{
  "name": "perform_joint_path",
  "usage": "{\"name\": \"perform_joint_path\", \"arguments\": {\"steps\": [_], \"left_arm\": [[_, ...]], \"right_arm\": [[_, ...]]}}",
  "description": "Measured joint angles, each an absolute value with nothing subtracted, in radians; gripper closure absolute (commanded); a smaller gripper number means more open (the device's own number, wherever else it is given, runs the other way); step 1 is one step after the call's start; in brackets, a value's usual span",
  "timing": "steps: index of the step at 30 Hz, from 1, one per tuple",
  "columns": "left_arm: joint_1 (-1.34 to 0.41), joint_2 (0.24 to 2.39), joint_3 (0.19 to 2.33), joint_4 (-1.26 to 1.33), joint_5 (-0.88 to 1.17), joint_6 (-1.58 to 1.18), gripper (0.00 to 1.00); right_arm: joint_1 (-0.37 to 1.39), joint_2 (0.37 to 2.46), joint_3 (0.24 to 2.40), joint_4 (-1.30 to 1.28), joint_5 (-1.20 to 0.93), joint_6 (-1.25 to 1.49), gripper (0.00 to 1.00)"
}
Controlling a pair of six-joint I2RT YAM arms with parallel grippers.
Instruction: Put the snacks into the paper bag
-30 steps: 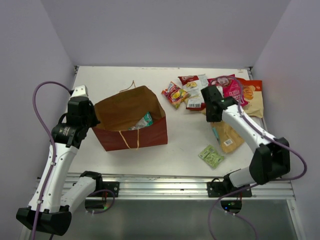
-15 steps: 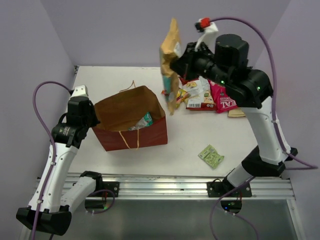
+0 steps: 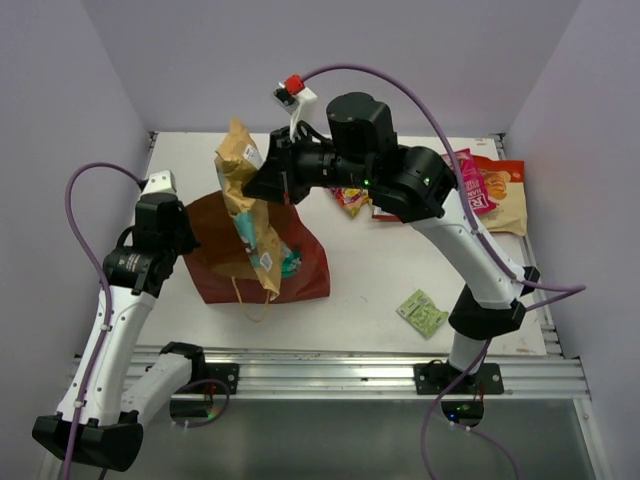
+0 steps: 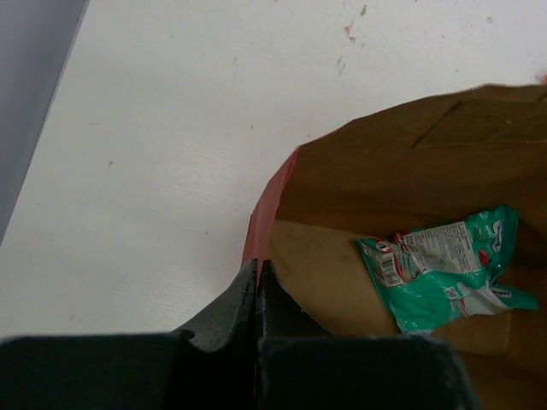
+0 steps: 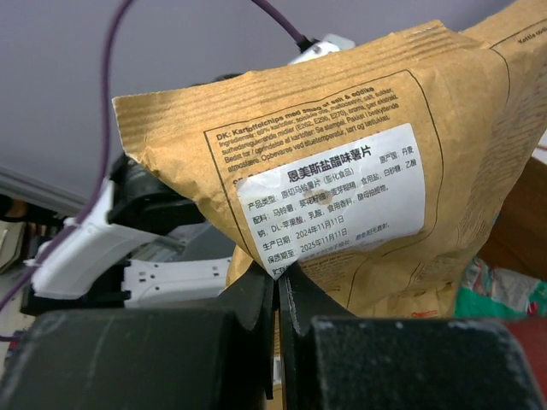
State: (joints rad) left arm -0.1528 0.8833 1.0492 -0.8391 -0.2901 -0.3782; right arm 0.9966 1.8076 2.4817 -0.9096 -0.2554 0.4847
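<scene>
Since half a second ago, the right arm is swinging leftward, carrying the kraft pouch (image 3: 245, 215) (image 5: 342, 188) away from above the packet pile and over to the paper bag (image 3: 305, 278) (image 4: 385, 171); the left arm and the bag are keeping their earlier positions.

At the left, the left end effector (image 3: 188, 238) (image 4: 258, 282) is closed, its fingers pinching the rim of the bag at the bag's left corner. The bag is standing open on the white desk (image 3: 380, 270), tan interior facing up, with a teal packet (image 3: 291, 263) (image 4: 444, 265) lying on its floor.

Above the bag's mouth, the kraft pouch is hanging crumpled and roughly upright, its white label showing in the right wrist view. Its lower end is overlapping the bag's opening in the overhead view; whether it is already inside the walls cannot be told. The right end effector (image 3: 258, 185) (image 5: 276, 278) is closed, clamping the pouch at one edge.

Further right, a small green sachet (image 3: 422, 312) is lying flat near the desk's front edge, well apart from the bag. At the far right rear, a pink-red packet (image 3: 470, 188) is resting on an orange packet (image 3: 508, 195), partly behind the right arm.
</scene>
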Motion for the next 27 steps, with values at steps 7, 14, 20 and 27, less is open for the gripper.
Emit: {"name": "perform_joint_path", "arguments": {"steps": [7,14,20,27], "left_arm": [[-0.153,0.881,1.049,-0.845,-0.291,-0.378,1.00],[-0.153,0.857,1.050,-0.855,-0.292,-0.378,1.00],[-0.153,0.842,1.049,-0.859,-0.292,-0.378,1.00],[-0.153,0.840,1.049,-0.863,-0.292,-0.379,1.00]], "right_arm": [[1.011,1.829,2.526,-0.770,-0.337,0.554,1.00],[1.014,1.863,2.423,-0.721,-0.342,0.542,1.00],[1.013,1.897,2.373,-0.731,-0.292,0.501,1.00],[1.008,1.878,2.241,-0.711,-0.200,0.455,1.00]]}}
